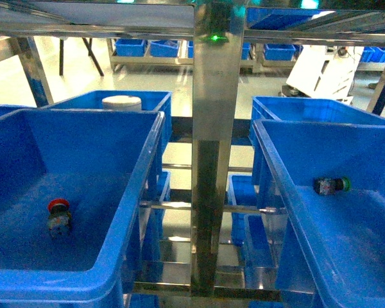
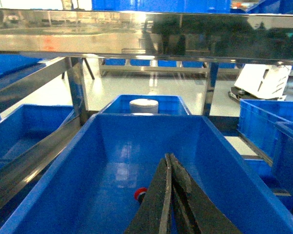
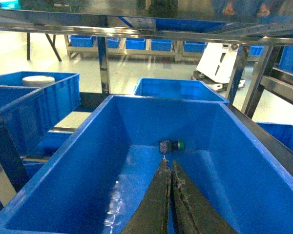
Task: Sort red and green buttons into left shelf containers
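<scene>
The red button (image 1: 59, 215) lies on the floor of the near left blue bin (image 1: 83, 141), red cap up. In the left wrist view it (image 2: 140, 194) peeks out left of my left gripper (image 2: 169, 158), which is shut with nothing in it and is held level in front of that bin (image 2: 136, 136). The green button (image 1: 332, 185) lies on its side at the far wall of the right blue bin (image 1: 346, 147). My right gripper (image 3: 167, 165) is shut and empty, its tips well short of the green button (image 3: 171, 145). Neither gripper shows in the head view.
A steel shelf post (image 1: 213, 128) with a green light (image 1: 214, 38) stands between the two bins. A round white tub (image 1: 122, 101) sits in the blue bin behind the left one. A steel rail (image 2: 112, 39) runs overhead. More blue bins stand behind and to both sides.
</scene>
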